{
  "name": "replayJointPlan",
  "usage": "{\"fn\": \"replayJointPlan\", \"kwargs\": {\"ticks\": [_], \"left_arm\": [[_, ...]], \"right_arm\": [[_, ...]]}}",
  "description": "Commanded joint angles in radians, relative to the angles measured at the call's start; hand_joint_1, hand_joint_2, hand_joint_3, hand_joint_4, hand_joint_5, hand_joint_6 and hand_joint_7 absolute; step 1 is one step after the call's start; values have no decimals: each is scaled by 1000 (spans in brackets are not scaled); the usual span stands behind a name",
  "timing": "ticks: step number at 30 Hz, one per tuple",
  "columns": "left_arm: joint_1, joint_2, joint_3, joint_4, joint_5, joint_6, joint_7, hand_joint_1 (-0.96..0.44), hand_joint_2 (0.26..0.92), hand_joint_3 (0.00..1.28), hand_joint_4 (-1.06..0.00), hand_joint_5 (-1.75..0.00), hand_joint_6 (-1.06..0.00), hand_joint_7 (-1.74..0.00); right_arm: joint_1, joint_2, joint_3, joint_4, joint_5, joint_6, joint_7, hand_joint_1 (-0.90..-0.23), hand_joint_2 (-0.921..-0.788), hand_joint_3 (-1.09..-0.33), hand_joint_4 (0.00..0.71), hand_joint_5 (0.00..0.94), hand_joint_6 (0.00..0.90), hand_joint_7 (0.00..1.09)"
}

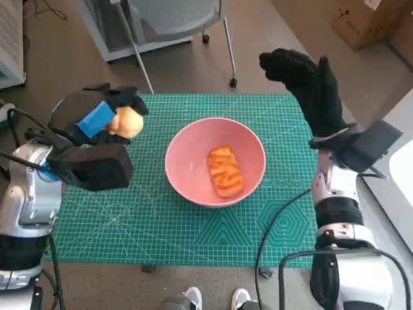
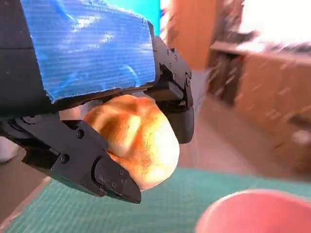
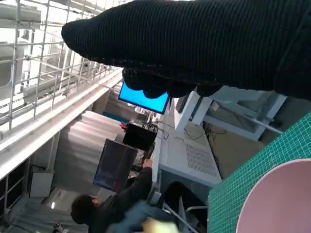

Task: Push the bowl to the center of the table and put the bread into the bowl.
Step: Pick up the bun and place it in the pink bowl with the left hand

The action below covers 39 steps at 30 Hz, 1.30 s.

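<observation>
Already the left hand (image 1: 103, 116) grips a pale bread roll (image 1: 127, 123), just left of the pink bowl (image 1: 187, 155).

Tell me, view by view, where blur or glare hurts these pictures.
Head view: evenly lit and sharp on the pink bowl. Left wrist view: the bread roll in the left robot hand is sharp, the room behind smeared, with glare at the upper right. Right wrist view: the left robot hand with the bread roll is blurred.
</observation>
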Motion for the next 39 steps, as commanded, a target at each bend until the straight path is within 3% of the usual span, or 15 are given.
{"fn": "replayJointPlan", "kwargs": {"ticks": [1, 8, 14, 22, 28, 33, 35, 37, 38, 39], "left_arm": [[-20, -46, -32, -73, 19, 11, -7, 3, 920, 37, -725, -1108, -659, -1152], [-72, -124, -100, -91, 40, 9, -35, 3, 917, 23, -744, -1086, -688, -1121], [-114, -181, -161, -23, 44, -17, -50, 3, 920, 51, -683, -1069, -676, -1211], [-158, -229, -221, 94, 48, -90, -47, 2, 920, 42, -708, -1170, -667, -1100], [-178, -249, -241, 168, 46, -140, -40, 2, 912, 53, -681, -1316, -735, -910], [-186, -259, -248, 199, 49, -142, -51, 1, 919, 46, -693, -1251, -693, -1010], [-187, -261, -248, 206, 40, -138, -67, 1, 920, 60, -655, -1321, -705, -962], [-187, -260, -247, 211, 26, -130, -93, 1, 920, 92, -591, -1338, -681, -1033], [-186, -260, -246, 212, 20, -126, -105, -128, 920, 119, -501, -1081, -640, -1144], [-184, -258, -244, 211, 11, -119, -122, -210, 921, 138, -481, -844, -611, -1217]], "right_arm": [[17, 0, 2, 13, 0, 15, -2, -658, -921, -622, 184, 2, 334, 3], [20, -1, 4, 13, -3, 10, -6, -657, -921, -625, 184, 1, 334, 3], [26, -3, 4, 6, -1, 2, -4, -660, -921, -625, 185, 1, 335, 3], [38, -8, -2, -2, 6, -10, 1, -659, -921, -625, 185, 1, 335, 2], [47, -9, -9, -10, 12, -22, 4, -657, -921, -624, 186, 1, 334, 1], [53, -12, -13, -11, 13, -28, -3, -656, -921, -625, 186, 1, 333, 1], [55, -13, -14, -12, 12, -32, -6, -656, -921, -626, 185, 0, 333, 1], [58, -13, -13, -14, 10, -36, -9, -656, -921, -626, 183, 0, 333, 1], [59, -13, -13, -14, 10, -37, -11, -656, -921, -626, 183, 0, 333, 1], [60, -13, -14, -15, 10, -39, -12, -657, -921, -626, 182, 0, 333, 1]]}}
